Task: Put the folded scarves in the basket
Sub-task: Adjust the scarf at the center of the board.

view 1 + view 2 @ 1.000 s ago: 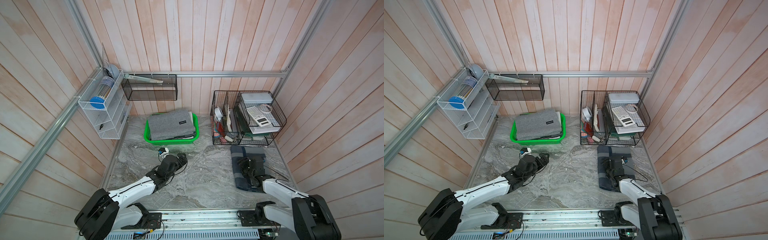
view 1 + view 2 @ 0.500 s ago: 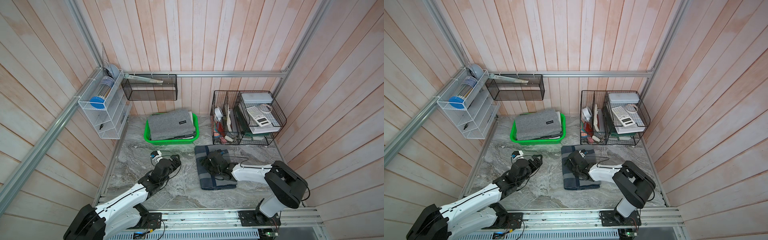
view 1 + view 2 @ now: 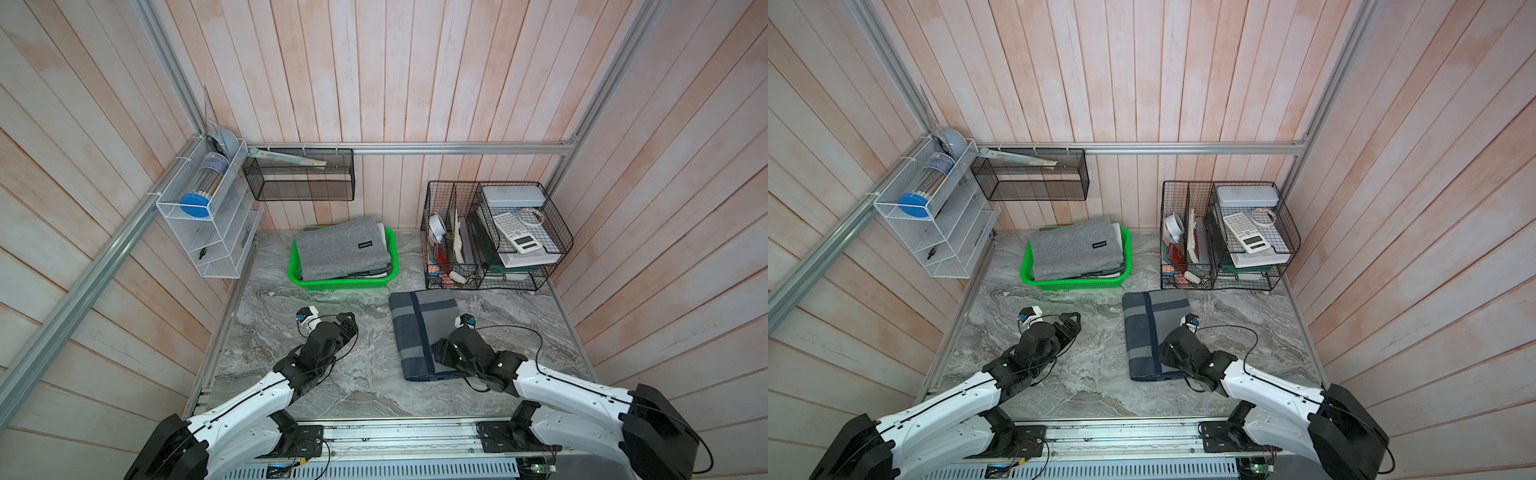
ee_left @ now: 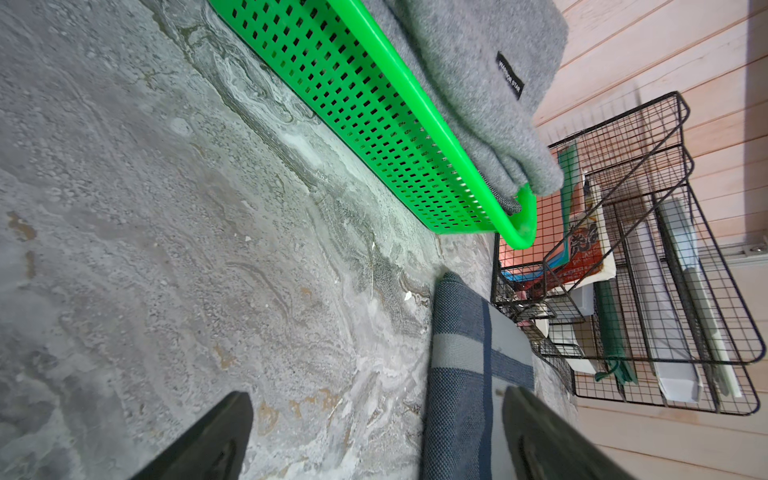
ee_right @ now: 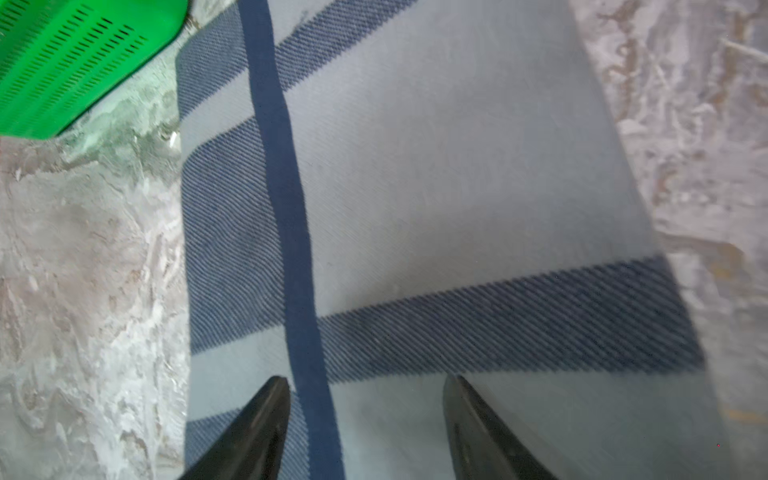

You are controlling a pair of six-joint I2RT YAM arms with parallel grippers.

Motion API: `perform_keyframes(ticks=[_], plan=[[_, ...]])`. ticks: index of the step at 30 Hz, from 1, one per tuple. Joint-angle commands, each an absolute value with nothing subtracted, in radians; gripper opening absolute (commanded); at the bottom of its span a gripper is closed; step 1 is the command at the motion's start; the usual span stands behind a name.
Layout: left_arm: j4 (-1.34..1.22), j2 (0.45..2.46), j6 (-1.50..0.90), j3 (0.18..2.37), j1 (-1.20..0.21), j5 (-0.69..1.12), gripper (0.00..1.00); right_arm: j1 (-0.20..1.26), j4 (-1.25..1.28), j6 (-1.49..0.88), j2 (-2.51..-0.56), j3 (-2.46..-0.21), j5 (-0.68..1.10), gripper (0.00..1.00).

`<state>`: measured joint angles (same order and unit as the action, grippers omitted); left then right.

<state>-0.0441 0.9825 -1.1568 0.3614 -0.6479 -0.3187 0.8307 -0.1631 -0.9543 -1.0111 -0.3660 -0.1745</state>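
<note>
The scarf, folded into a blue-and-grey striped rectangle, lies flat on the table just to the 3 o'clock side of the middle. That's the change: a second ago it sat well out toward the 3 o'clock edge, and it has slid inward with my right gripper on it. Its far corner is now near the basket but not touching, with a strip of bare table between. The basket stands at 11 o'clock from the scarf, against the back wall, and a folded grey cloth already fills it to the rim. I reckon the scarf will have to go on top of that rather than down inside. My right gripper is over the scarf's 5 o'clock corner. Its fingers are parted with smooth cloth under them and no fold pinched between, so there is no hold yet; whether the tips press the fabric I can't tell. My left gripper sits at 9 o'clock of the scarf, fingers spread wide and empty, pointing over bare table. So the haul is much shorter now, and both grippers flank the scarf, though it is not lifted yet. The wire organiser at 1 o'clock stands close to the scarf's far end, which I'll watch when lifting.
</note>
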Motion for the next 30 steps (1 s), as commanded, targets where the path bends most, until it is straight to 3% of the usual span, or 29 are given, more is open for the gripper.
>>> perform_keyframes(ticks=[1, 5, 10, 19, 23, 30], plan=[[-0.071, 1.001, -1.181, 0.353, -0.643, -0.319, 0.99, 0.833, -0.197, -0.907, -0.940, -0.303, -0.133, 0.61], [-0.045, 0.983, -1.235, 0.334, -0.644, -0.365, 0.99, 0.834, -0.143, -0.904, -0.931, -0.265, -0.089, 0.57], [0.006, 0.905, -1.261, 0.310, -0.644, -0.426, 0.99, 0.859, -0.051, -0.867, -1.093, -0.302, -0.003, 0.51], [0.289, 0.708, -1.242, 0.341, -0.638, -0.638, 0.99, 1.194, 0.007, -0.711, -1.423, -0.622, 0.028, 0.55], [0.302, 0.634, -1.274, 0.322, -0.637, -0.627, 0.99, 1.216, 0.060, -0.629, -1.470, -0.738, 0.109, 0.61], [0.237, 0.638, -1.331, 0.297, -0.636, -0.450, 0.99, 1.127, 0.059, -0.629, -1.314, -0.668, -0.211, 0.68]])
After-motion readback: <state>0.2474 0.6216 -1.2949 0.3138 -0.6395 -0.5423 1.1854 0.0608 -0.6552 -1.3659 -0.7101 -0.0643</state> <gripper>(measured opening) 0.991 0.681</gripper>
